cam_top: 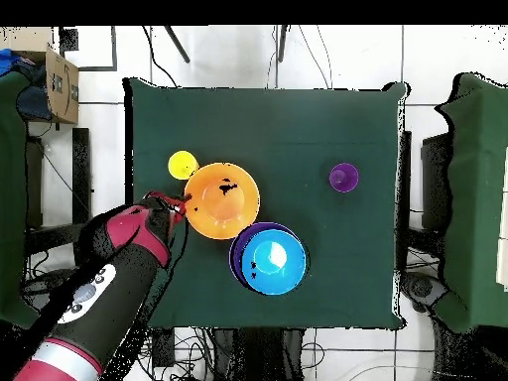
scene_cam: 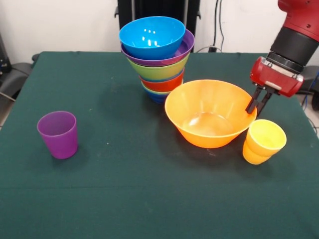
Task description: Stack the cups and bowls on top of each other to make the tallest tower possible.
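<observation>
The large orange bowl (scene_cam: 199, 107) sits on the green table, also seen in the overhead view (cam_top: 222, 198). My gripper (scene_cam: 256, 103) is at its right rim, the two black fingers closed across the rim; it also shows in the overhead view (cam_top: 179, 205). The yellow cup (scene_cam: 264, 142) stands upright just right of the bowl. The purple cup (scene_cam: 59, 133) stands alone at the left. The tower (scene_cam: 158, 59) of nested bowls stands behind the orange bowl: large blue bowl (scene_cam: 152, 36) on top, then purple, green and red-orange, with dark blue (scene_cam: 157, 96) lowest.
The table (scene_cam: 124, 189) is covered in dark green cloth. The pedestal and cables are behind its far edge. In the overhead view, green-covered furniture (cam_top: 481, 198) stands to the right and a cardboard box (cam_top: 60, 84) at upper left.
</observation>
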Action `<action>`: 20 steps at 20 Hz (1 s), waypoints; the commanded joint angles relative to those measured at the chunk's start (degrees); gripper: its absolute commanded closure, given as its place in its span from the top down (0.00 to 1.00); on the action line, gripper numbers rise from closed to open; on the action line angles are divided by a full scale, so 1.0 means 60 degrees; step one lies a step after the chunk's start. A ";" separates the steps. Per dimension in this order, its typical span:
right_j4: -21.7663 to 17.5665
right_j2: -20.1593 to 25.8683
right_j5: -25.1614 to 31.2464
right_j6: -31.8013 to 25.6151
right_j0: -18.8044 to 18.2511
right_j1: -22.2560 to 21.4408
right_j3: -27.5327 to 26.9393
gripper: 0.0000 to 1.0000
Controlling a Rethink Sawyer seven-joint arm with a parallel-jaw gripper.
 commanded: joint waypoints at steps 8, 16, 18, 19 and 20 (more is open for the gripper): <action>-0.0293 0.0264 0.1066 0.0847 -0.0194 -0.0190 0.0310 0.00; -0.0518 0.0089 0.1001 0.0323 -0.0503 -0.1137 0.0197 0.00; -0.0566 0.0113 0.0955 0.0284 -0.0535 -0.1177 0.0196 0.00; -0.0585 0.0108 0.0946 0.0266 -0.0561 -0.1178 0.0161 0.00; -0.0590 0.0088 0.0930 0.0292 -0.0552 -0.1140 0.0130 0.00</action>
